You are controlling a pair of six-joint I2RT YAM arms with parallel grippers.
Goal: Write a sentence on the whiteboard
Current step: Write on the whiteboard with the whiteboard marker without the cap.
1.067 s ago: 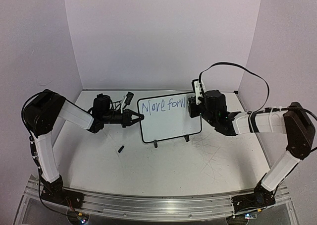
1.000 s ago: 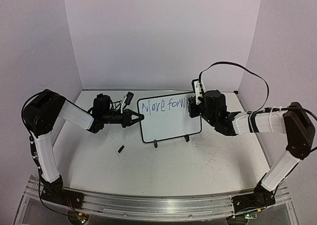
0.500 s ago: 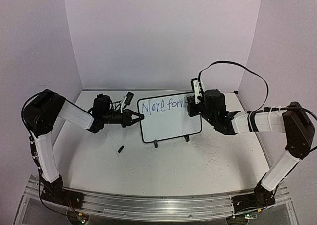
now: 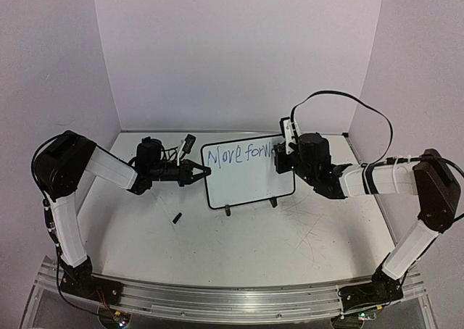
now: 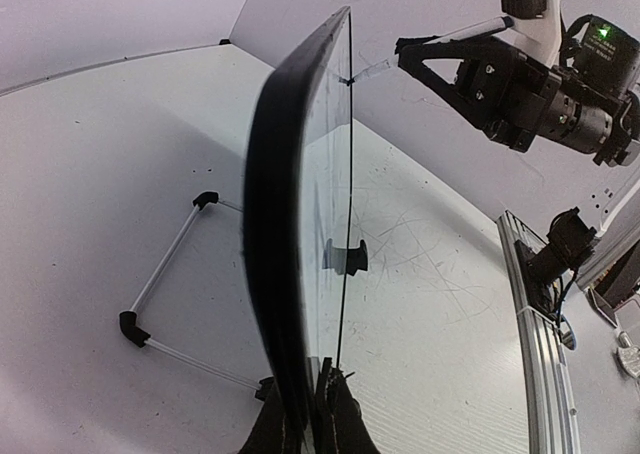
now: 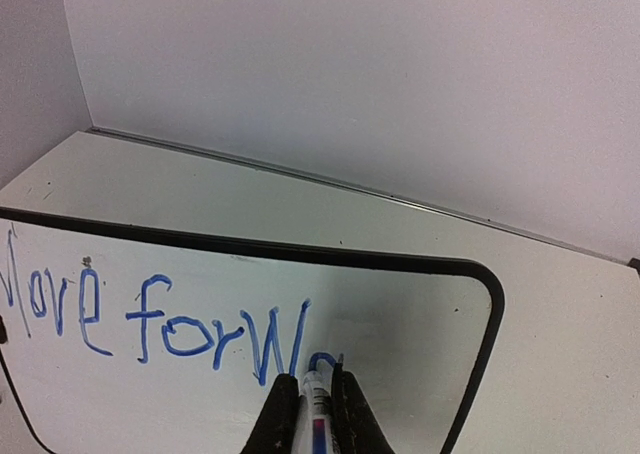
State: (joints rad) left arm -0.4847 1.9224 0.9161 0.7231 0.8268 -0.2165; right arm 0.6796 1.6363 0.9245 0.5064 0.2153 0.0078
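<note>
Two grippers are working: the left gripper (image 4: 197, 173) is still clamping the left edge of the whiteboard (image 4: 249, 171), which is standing upright on the table (image 4: 239, 246). The right gripper (image 6: 313, 379), pinching a marker (image 6: 313, 414), is apparently adding a fresh stroke after "forW" in the sentence (image 6: 150, 314).

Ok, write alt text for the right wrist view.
A claw at the bottom centre pinches a marker whose tip touches a black-framed whiteboard, just after blue handwriting reading "Move forw" plus a half-formed letter. Behind the board lie a white tabletop and a pale wall.
</note>
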